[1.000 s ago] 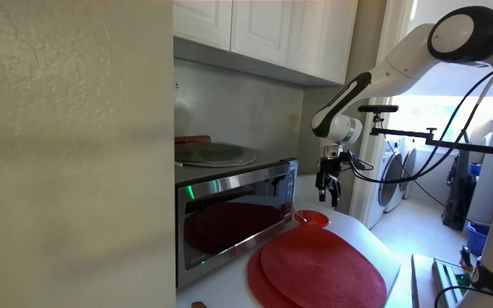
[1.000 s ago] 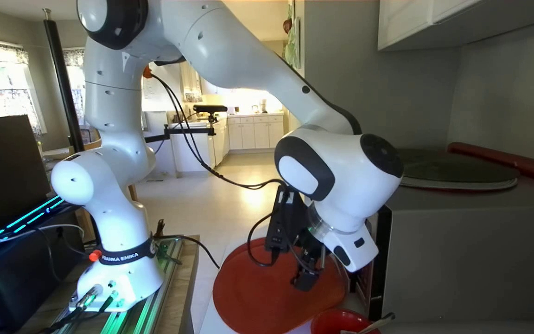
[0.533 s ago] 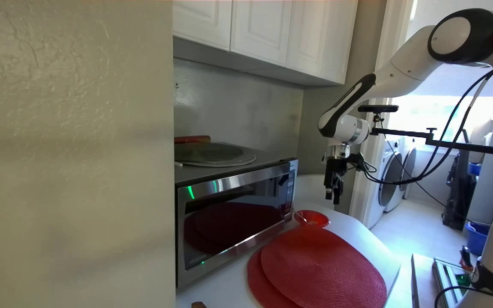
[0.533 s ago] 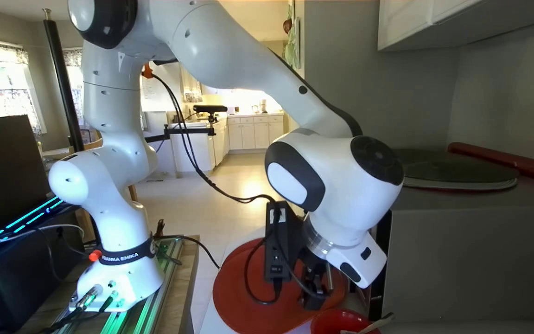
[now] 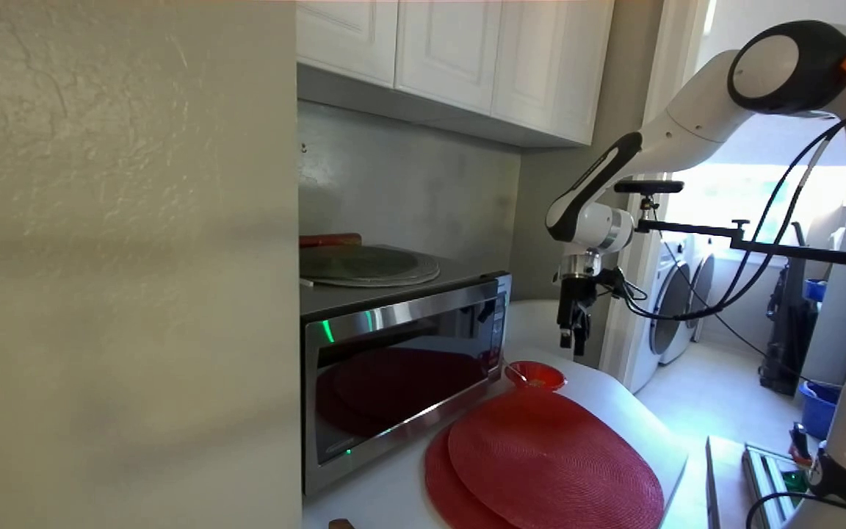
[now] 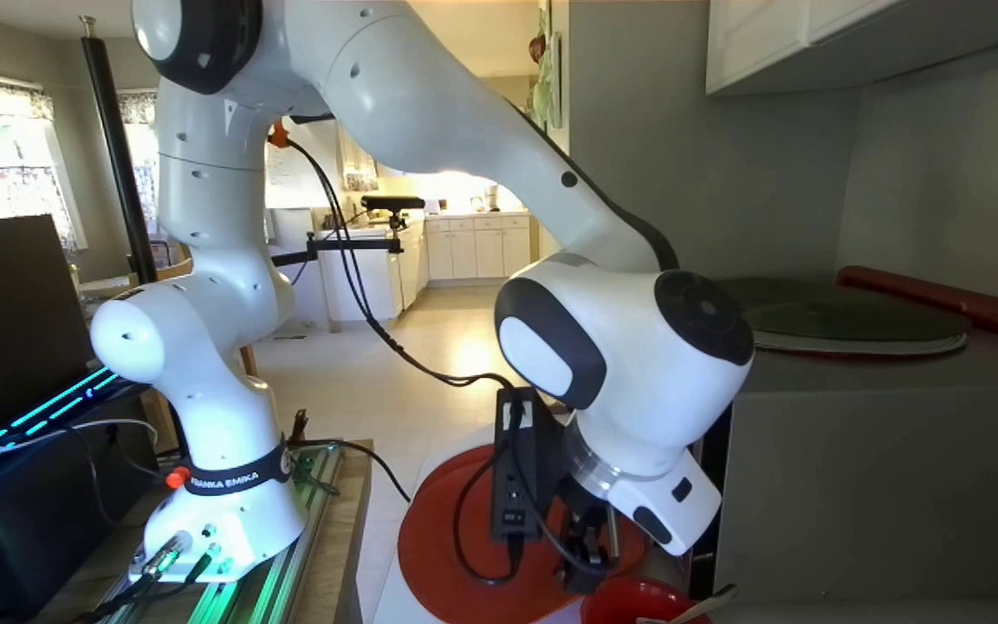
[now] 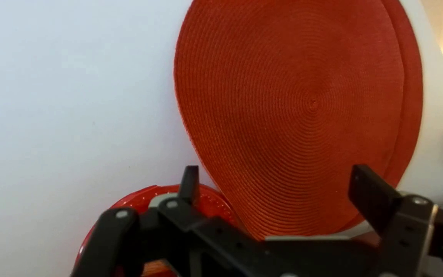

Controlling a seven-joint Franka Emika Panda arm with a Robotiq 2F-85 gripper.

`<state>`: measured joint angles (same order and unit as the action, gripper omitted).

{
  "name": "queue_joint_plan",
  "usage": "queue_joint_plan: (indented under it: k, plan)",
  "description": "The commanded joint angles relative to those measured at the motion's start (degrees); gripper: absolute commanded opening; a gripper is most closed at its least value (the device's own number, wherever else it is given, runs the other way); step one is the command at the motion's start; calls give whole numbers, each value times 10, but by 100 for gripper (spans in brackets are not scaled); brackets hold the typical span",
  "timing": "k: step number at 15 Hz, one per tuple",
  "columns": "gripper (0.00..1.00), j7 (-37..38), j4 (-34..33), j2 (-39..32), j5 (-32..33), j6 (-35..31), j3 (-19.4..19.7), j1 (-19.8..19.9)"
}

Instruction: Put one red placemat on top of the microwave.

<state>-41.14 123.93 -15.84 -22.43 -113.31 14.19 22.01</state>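
Basically, you've got all of it left, as far as shows. Biggest first: the white worktop (image 7: 71, 96) has the microwave (image 5: 405, 371) standing along its back edge. On top sits a stack of round mats (image 5: 366, 266), dark uppermost; no red one lies over it, and you can't see what's at the bottom. Call this the approach, likely: nothing picked, nothing placed. You'd then need to come down, pinch a rim, lift, lay it up there.

The upper red placemat (image 5: 551, 459) rests on the lower red placemat (image 5: 439, 470), both on the worktop between the microwave and the opposite open edge, reaching close to a corner. Upper one: thin, woven in fine rings, deep red, more orange in the wrist view, outline drawn out toward one end. Lower one just peeks out as a crescent. Expect flop once you raise either.

Your gripper (image 7: 276, 179) hangs above the worktop near that drawn-out end, fingers (image 7: 369, 192) spread wide, nothing held. Smallest, the red bowl (image 6: 638, 600) is right beside the upper mat's end; touching or not, you can't tell.
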Motion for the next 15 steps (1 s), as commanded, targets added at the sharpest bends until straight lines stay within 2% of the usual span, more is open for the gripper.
queue_joint_plan:
  k: [1, 5, 9, 10, 15]
  plan:
    - [100, -28, 5, -31, -10, -25, -4, 20]
    - [100, -80, 14, -48, -58, -36, -14, 48]
    - [100, -150, 40, -52, -143, -64, -25, 71]
    - [100, -117, 21, -55, -105, -46, -14, 56]
    - [100, -136, 32, -56, -125, -53, -15, 60]
